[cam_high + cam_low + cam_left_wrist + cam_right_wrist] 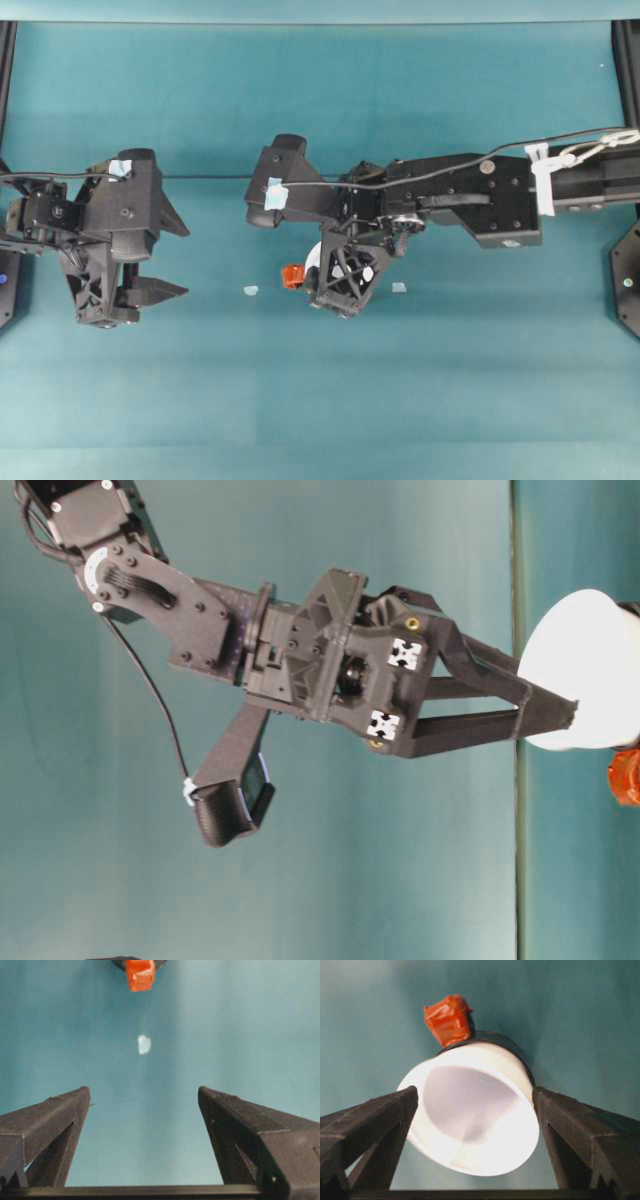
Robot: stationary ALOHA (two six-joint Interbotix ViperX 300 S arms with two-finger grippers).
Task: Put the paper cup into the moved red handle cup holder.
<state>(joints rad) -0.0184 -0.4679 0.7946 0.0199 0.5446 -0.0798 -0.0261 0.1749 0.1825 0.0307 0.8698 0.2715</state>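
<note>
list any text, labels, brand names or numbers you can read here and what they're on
No readable text.
The paper cup is plain white, no print.
The red handle cup holder has no lettering on its handle.
The pale tape tags on the right arm and left arm look blank.
The white squares with black marks on the right gripper are patterns, not letters.

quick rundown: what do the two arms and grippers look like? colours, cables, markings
Both arms are matte black. The left gripper and right gripper have long tapered black fingers with latticed bases. A thin black cable runs along the right arm, tied with white zip ties. Pale blue tape tabs sit on the left arm and right arm. Two white square markers show on the right gripper's body.
</note>
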